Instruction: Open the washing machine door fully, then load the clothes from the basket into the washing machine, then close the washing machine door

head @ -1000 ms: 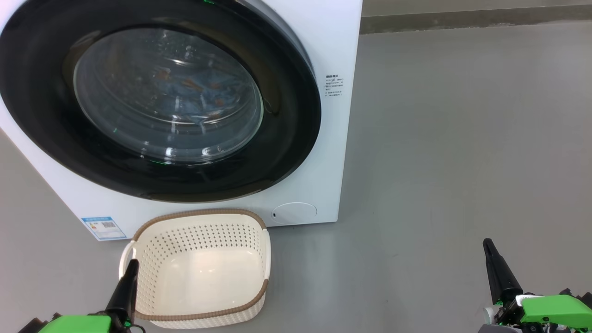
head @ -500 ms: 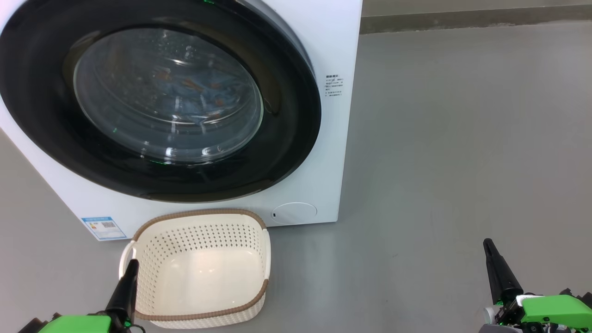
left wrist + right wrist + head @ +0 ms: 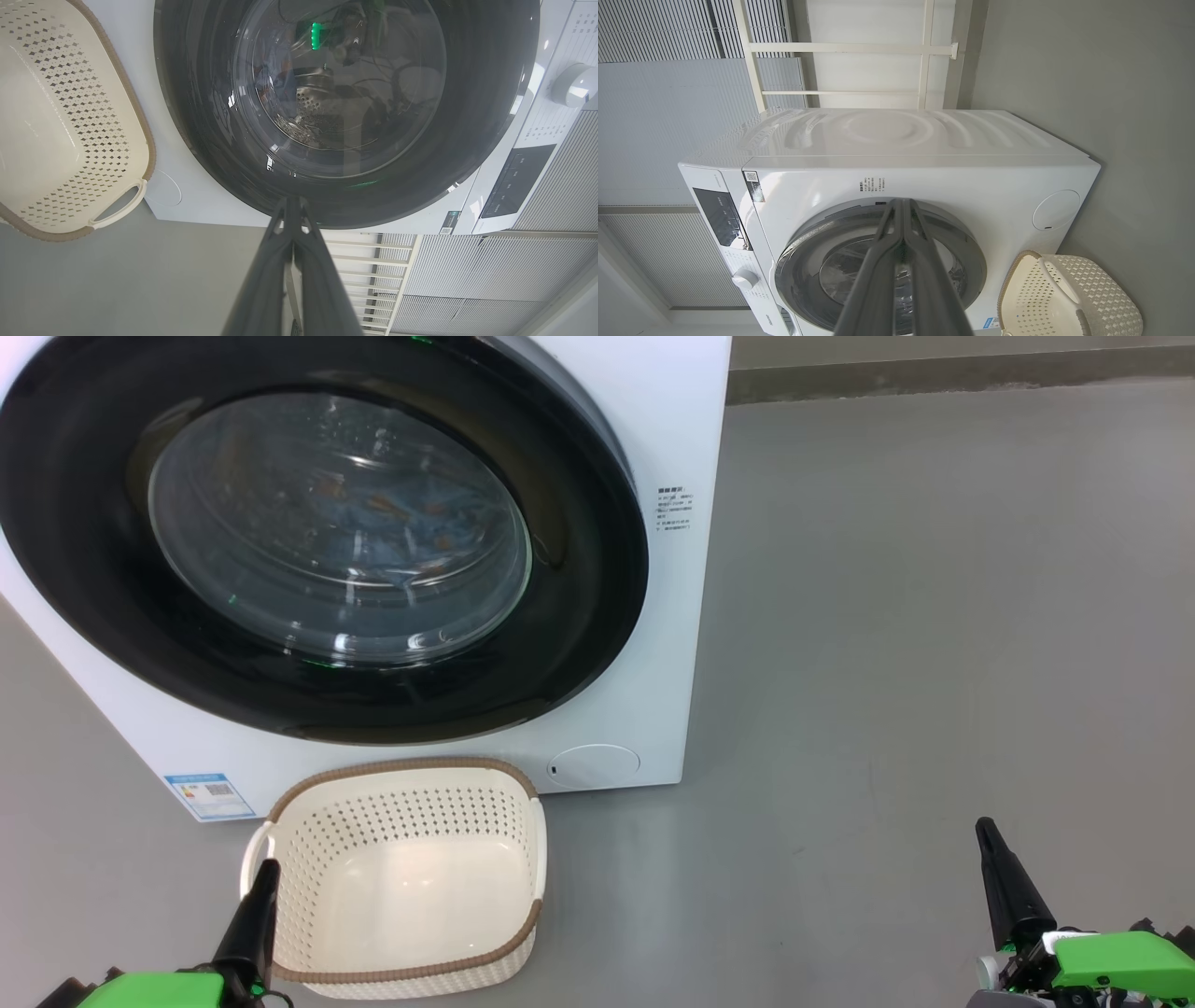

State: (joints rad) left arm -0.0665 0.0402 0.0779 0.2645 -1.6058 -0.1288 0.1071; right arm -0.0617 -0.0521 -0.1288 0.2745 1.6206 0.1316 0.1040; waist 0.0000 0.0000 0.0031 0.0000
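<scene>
Head view, washing machine: big white washing machine [image 3: 674,420] sits far left on the grey floor [image 3: 934,663]
Head view, door: the door [image 3: 583,616] looks shut flat against the front, black ring around the glass
Head view, clothes: the clothes [image 3: 392,518] are inside the drum, blue with orange bits, kinda hazy through the glass
Head view, basket: the basket [image 3: 403,763] is on the floor just in front of the machine, below the door, bare bottom showing
Head view, small stuff: round flap [image 3: 593,765] just right of the basket, blue label [image 3: 209,795] just left of it
Head view, left gripper: the left gripper [image 3: 269,868] is near left, fingers pressed together, holding nothing; its tip overlaps the basket's left rim, can't tell if it touches
Head view, right gripper: the right gripper [image 3: 982,826] is near right over bare floor, well apart from the machine, closed up and empty too
Left wrist view: fingers closed to a point aimed at the door ring; drum holes visible through the glass, plus a knob [image 3: 577,84] and dark control panel [image 3: 518,179]
Right wrist view: fingers closed, whole machine ahead with the door shut, basket beside its front
</scene>
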